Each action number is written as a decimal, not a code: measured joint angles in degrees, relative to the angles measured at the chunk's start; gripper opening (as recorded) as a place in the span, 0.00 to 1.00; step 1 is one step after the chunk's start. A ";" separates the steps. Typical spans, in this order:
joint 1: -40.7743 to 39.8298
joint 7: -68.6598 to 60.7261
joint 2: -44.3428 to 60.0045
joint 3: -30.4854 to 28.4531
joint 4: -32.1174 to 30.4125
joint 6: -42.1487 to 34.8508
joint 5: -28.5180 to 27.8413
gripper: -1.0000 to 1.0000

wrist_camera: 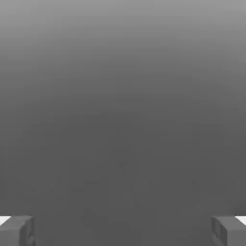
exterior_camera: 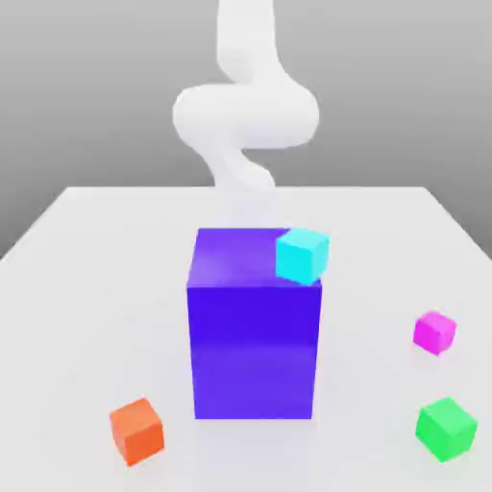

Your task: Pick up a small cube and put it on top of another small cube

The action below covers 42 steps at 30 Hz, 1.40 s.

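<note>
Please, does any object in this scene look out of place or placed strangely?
Yes. The cyan cube appears perched at the top corner of the big purple block, on the exterior view's right, overhanging its edge. The pink cube, green cube and orange cube lie normally on the table.

Small magenta cube (exterior_camera: 434, 332) on the table (exterior_camera: 86, 288) — cyan cube (exterior_camera: 303, 255) atop the purple block (exterior_camera: 254, 346).
</note>
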 joint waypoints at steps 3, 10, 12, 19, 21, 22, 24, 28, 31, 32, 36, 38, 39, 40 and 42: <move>5.84 -7.93 5.03 -0.17 -2.77 3.14 0.80 0.50; 17.93 -25.78 16.24 0.66 -8.95 10.16 2.84 0.50; 21.15 -30.85 19.43 1.21 -10.70 12.15 3.38 0.50; 31.49 -47.83 30.57 4.11 -16.85 19.13 4.30 0.50; 33.78 -52.38 33.74 5.52 -18.62 21.17 4.12 0.50; 34.75 -54.53 35.32 6.34 -19.51 22.19 3.86 0.50; 37.64 -58.45 38.50 7.97 -21.29 24.23 2.81 0.50; 41.89 -63.73 45.00 9.49 -24.51 28.44 -2.09 0.50; 43.46 -62.38 50.93 7.30 -24.12 32.98 -6.13 0.50; 44.36 -61.76 52.98 6.19 -23.77 34.61 -7.12 0.50; 47.04 -60.66 58.92 3.19 -22.66 39.38 -8.59 0.00; 47.04 -60.64 58.92 3.19 -22.66 39.33 -8.61 0.00; 47.03 -60.62 58.92 3.20 -22.66 39.29 -8.63 0.00; 47.03 -60.60 58.92 3.20 -22.66 39.23 -8.65 0.00; 47.25 -60.49 59.26 2.95 -22.60 39.55 -8.80 0.00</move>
